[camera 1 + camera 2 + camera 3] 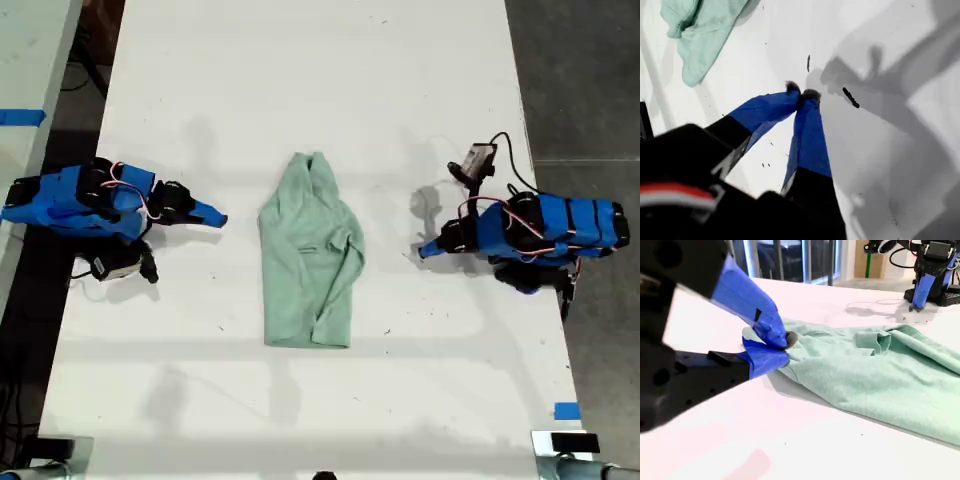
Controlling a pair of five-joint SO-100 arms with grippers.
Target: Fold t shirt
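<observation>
Jaws of my first gripper (802,93): together, the blue fingers meeting at their dark tips, nothing between them.
Jaws of my second gripper (786,347): together as well, tip against tip; its own wrist view lines them up with the cloth's edge, but the exterior view showed bare table between tip and cloth.
My first gripper's place: at the exterior view's right (425,250), low over the white table (300,80), pointing toward the garment and clearly apart from it.
My second gripper's place: at the exterior view's left (218,216), pointing toward the garment from the other side, near it without touching.
T shirt (310,260): lay on the table between the two grippers, a pale mint-green bundle, long and narrow, running from the far side of the table toward the near side in the exterior view.
Its shape: wrinkled, sides drawn in over the middle, the far end narrower and bunched, the near end squarer and flat.
T shirt from the wrists: only a corner showed in the first wrist view (700,30); it spread wide across the second wrist view (880,375), with a raised fold near its middle.
Small camera (480,158): stood up from my first arm on a black cable.
Blue tape (566,411): one piece at the table's near edge on the exterior view's right.
</observation>
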